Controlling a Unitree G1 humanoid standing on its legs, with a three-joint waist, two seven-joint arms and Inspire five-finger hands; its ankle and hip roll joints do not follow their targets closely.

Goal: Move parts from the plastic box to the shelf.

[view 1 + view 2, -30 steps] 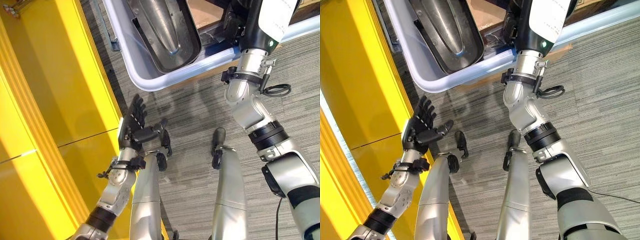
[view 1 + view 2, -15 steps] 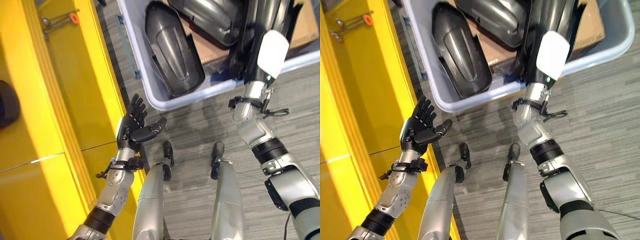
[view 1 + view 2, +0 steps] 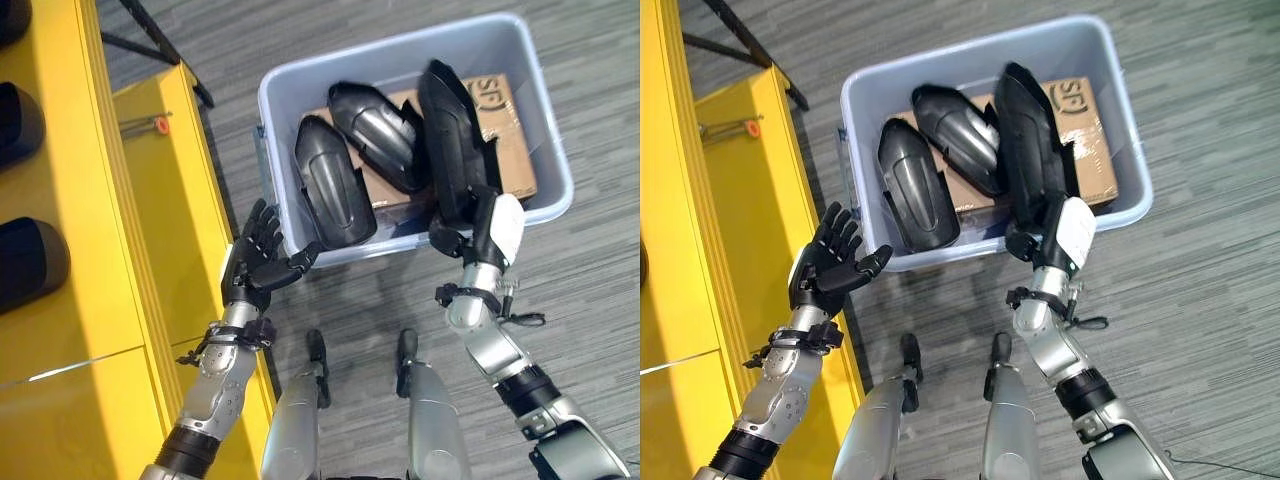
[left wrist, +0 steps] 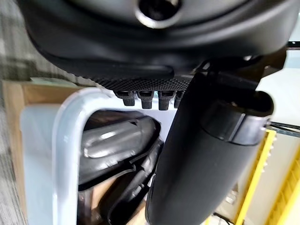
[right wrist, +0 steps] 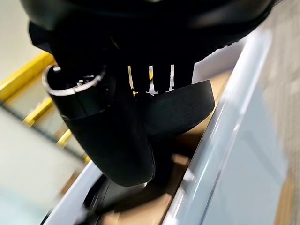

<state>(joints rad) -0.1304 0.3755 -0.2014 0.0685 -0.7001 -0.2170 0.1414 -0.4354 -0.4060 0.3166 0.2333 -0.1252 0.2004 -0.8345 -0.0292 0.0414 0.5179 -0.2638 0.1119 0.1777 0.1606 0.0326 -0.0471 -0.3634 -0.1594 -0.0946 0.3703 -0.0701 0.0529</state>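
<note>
A pale blue plastic box [image 3: 268,140] stands on the carpet and holds three black moulded parts on a cardboard carton [image 3: 510,130]. The left part [image 3: 330,195] and the middle part [image 3: 375,135] lie inside. The long part [image 3: 450,140] stands along the box's right side, and my right hand [image 3: 495,230] at the near rim is shut on its lower end; the right wrist view has the thumb [image 5: 108,131] curled against it. My left hand [image 3: 258,265] is open with spread fingers beside the box's near left corner, holding nothing.
The yellow shelf [image 3: 130,250] runs along the left, close to my left arm, with dark parts [image 3: 30,262] lying on it. A small metal rod with an orange tip [image 3: 145,124] rests on its lower ledge. Grey carpet [image 3: 590,300] surrounds the box.
The camera has moved, so the whole box now shows from above. My right hand has closed on the long part, and my left hand stays open beside the box.
</note>
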